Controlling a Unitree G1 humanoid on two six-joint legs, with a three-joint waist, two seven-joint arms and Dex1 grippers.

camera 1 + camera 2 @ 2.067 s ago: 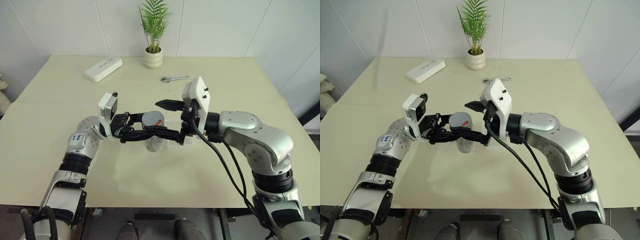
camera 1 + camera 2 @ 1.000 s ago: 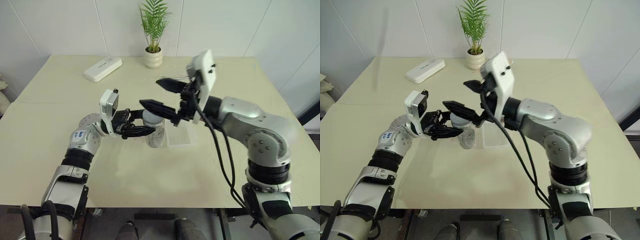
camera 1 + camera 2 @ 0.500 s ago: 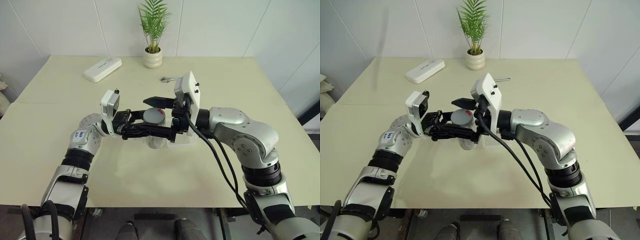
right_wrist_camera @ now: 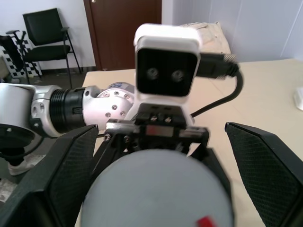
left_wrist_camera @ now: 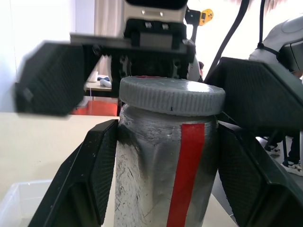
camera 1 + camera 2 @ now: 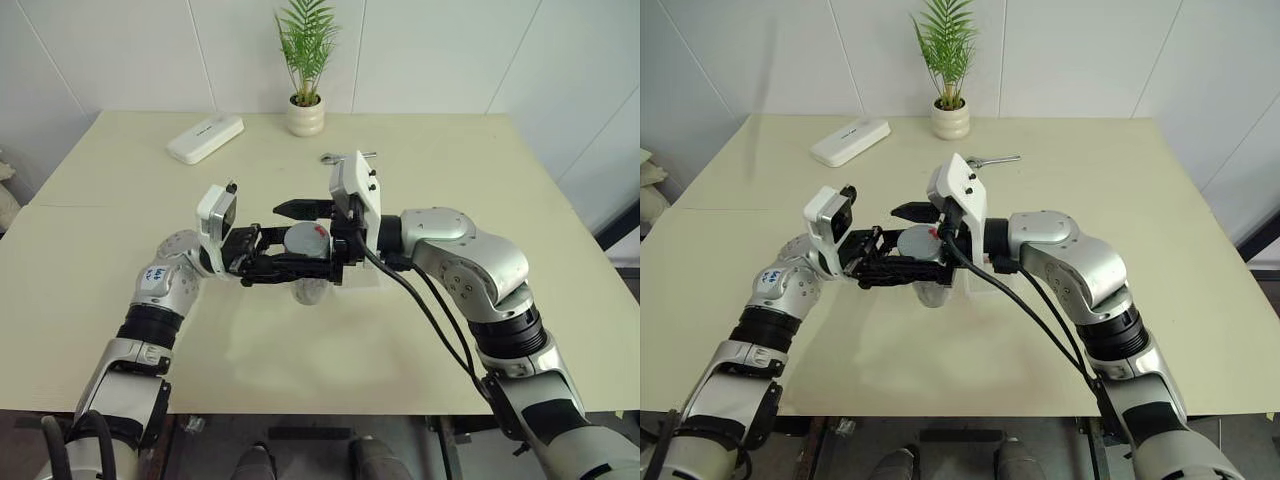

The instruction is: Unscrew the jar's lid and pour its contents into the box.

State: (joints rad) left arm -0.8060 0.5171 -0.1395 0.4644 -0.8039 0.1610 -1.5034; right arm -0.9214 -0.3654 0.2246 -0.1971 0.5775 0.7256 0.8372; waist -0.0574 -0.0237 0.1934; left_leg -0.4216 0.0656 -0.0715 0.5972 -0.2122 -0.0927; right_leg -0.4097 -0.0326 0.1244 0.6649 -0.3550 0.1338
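1. Clear plastic forms the small cylindrical jar [image 5: 161, 175], marked by a red label stripe down its side and held upright above the pale yellow tabletop [image 6: 420, 330]
2. Left gripper [image 6: 285, 262] reaches in from the left, its black fingers [image 5: 90, 179] closed tight against the jar's body just below the cap
3. Round grey ribbed screw lid [image 5: 171, 96], with a red patch on top, sits on the jar
4. Right gripper [image 6: 308, 238] comes in from the right at lid level, its black fingers [image 4: 267, 165] spread wide on either side of the lid, apart from it
5. Shallow clear plastic box [image 5: 14, 208] lies on the tabletop just beside and below the jar, largely hidden behind the right gripper in the head views
6. Contents of the jar cannot be made out
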